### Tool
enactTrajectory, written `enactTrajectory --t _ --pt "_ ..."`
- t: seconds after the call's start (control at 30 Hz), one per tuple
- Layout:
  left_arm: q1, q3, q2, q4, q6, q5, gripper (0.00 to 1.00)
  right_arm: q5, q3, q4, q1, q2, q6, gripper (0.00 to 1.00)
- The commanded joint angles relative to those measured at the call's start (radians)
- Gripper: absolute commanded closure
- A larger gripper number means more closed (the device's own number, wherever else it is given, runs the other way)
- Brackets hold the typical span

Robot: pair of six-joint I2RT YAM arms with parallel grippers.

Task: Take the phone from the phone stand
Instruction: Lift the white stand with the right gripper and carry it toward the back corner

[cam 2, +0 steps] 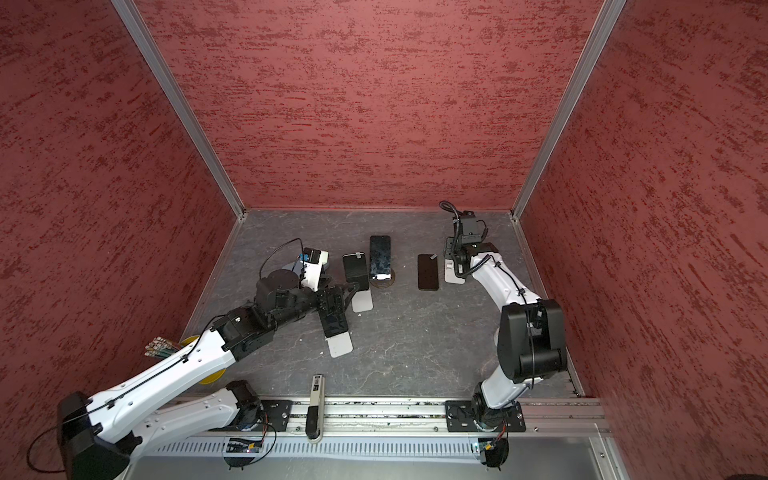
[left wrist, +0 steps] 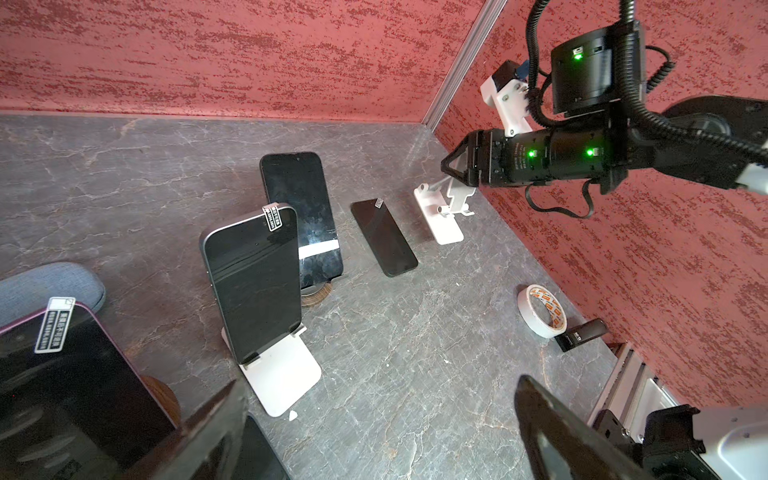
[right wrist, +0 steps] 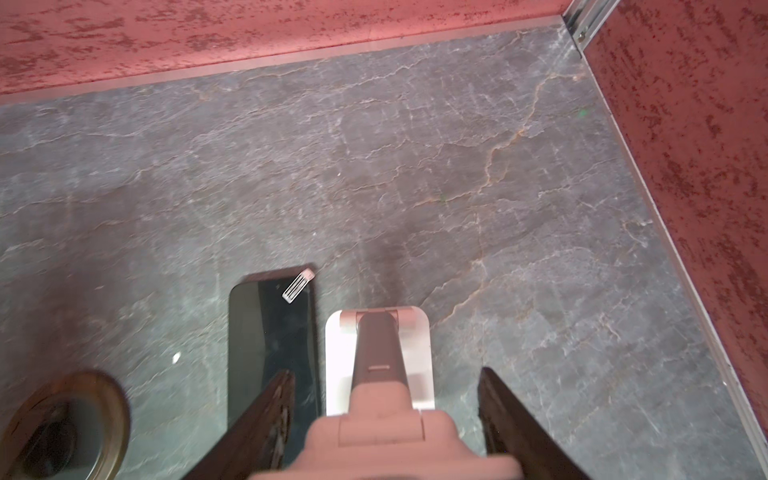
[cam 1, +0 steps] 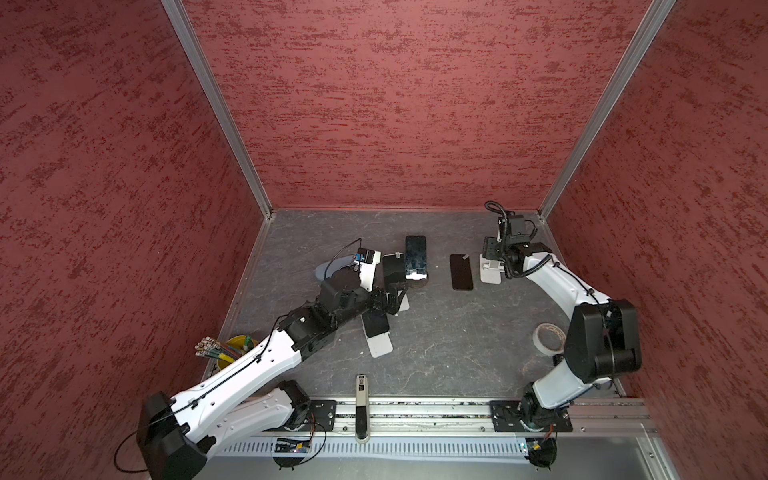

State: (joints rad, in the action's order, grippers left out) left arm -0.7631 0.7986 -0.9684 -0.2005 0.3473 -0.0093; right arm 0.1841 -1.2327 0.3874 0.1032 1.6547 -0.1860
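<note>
Plainly, one loose phone (cam 1: 461,272) lies flat and screen-up on the grey surface (cam 1: 436,353), far right of centre, just left of an empty white stand (cam 1: 490,272) and not touching it. The right gripper (right wrist: 385,374) hangs over that stand. Its jaws are closed on the stand's upper part.

The left gripper (left wrist: 380,382) sits left of centre, jaws spread wide and holding nothing. Just beyond it a propped phone (left wrist: 253,282) leans back on a folding white stand (left wrist: 286,374). Behind that and slightly right, a dark phone (left wrist: 303,208) stands on a round wooden base (left wrist: 318,293). In a top view a near phone (cam 1: 375,326) rests on its own near stand (cam 1: 380,345), partly under the left arm.

A roll of tape (cam 1: 548,336) lies near the right wall, and a yellow cup (cam 1: 232,349) of pencils stands at the near left edge.
</note>
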Motion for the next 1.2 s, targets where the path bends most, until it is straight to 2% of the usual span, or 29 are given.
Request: enactTrajectory --t 0.0,0.53,0.9,1.17 --pt "0.002 -0.004 0.003 0.029 0.000 0.009 0.00 -0.036 -0.074 -0.089 -0.027 0.057 0.021 0.49" --pt "0.001 -0.013 0.050 0.010 0.052 -0.059 0.00 -0.115 -0.274 -0.135 -0.080 0.303 0.086 0.48" --pt "-0.008 -0.025 0.087 -0.019 0.067 -0.111 0.00 -0.110 -0.419 -0.112 -0.085 0.426 0.165 0.45" --pt "-0.011 -0.024 0.083 -0.020 0.069 -0.116 0.00 -0.098 -0.496 -0.080 -0.088 0.498 0.176 0.45"
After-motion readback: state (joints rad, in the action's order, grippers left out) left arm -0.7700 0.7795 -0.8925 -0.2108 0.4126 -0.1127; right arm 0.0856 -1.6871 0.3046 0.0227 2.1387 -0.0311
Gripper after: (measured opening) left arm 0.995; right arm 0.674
